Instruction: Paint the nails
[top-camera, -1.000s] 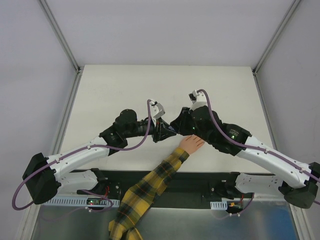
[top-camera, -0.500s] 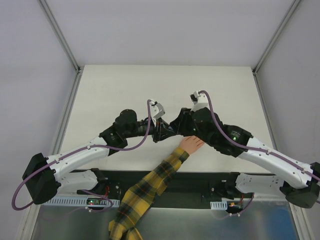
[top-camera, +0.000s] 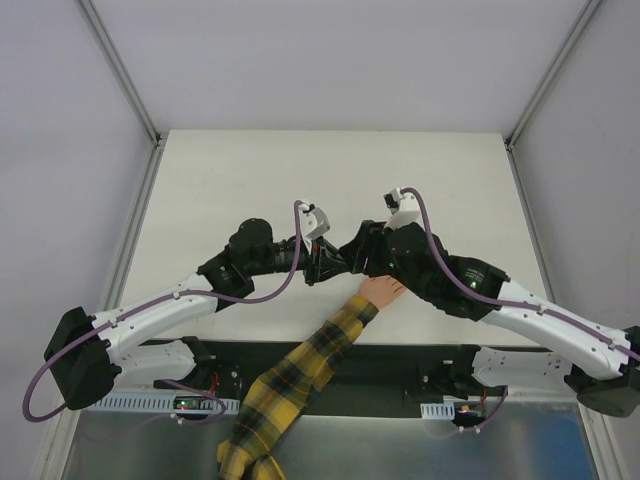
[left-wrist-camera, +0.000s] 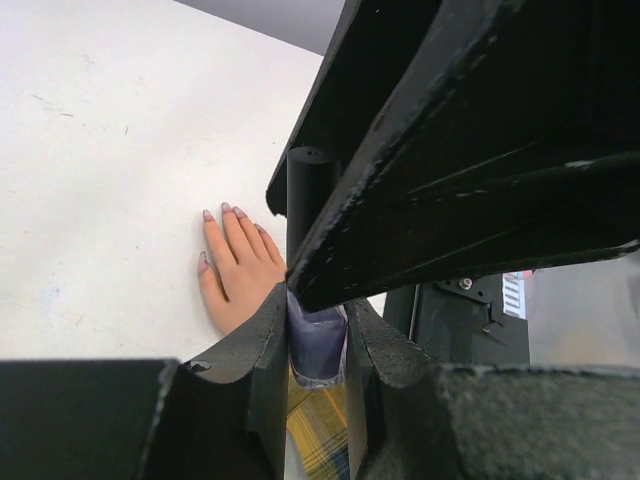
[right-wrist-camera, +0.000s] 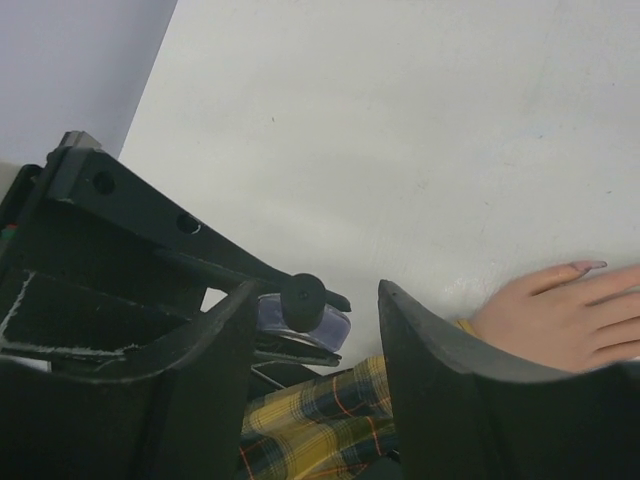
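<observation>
You part-opened the right jaws off the dark round cap (right-wrist-camera: 303, 297); left jaws stayed clamped on the small purple bottle (left-wrist-camera: 318, 350), still capped.

1 overhead view looked down from afar; 2 close wrist views shared the bottle (left-wrist-camera: 318, 345) and hand (right-wrist-camera: 560, 320).

Left tool's (top-camera: 318, 268) bottle (left-wrist-camera: 317, 345) stands between right tool's (right-wrist-camera: 318, 300) jaws.
</observation>
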